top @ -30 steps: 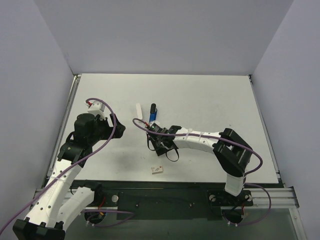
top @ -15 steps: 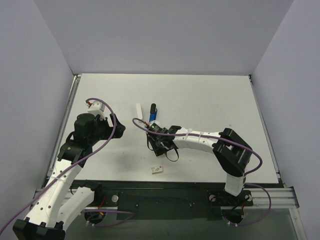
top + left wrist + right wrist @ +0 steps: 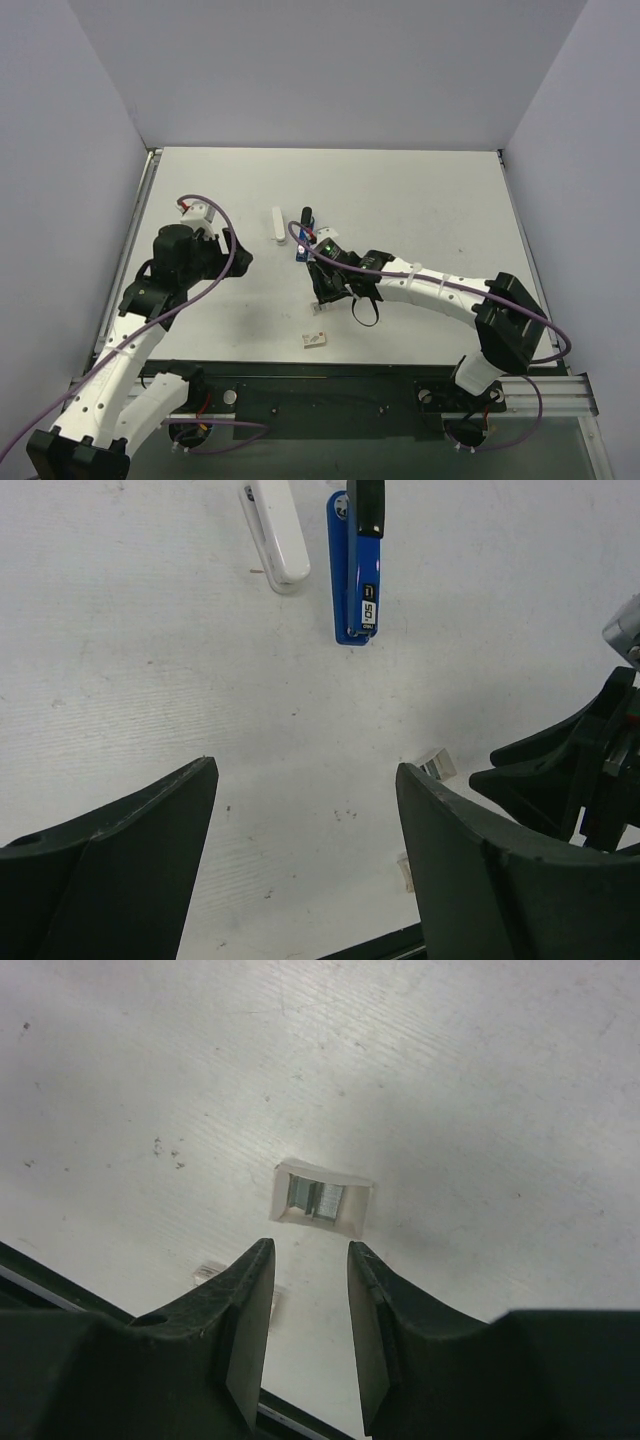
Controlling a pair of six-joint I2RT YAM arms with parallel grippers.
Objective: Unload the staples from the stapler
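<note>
White table (image 3: 150,680), stapler (image 3: 356,580) and staples (image 3: 278,540), stapler's top cropped in left wrist view

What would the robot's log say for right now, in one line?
left gripper: open, empty | right gripper: open, near small white square | stapler: on table | staples: in small white tray by right gripper

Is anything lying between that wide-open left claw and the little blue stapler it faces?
Nothing visible does. From the left wrist camera, only table surface lies between the open left gripper and the stapler. A small white scrap and the right gripper sit off to one side, clear of that path.
</note>
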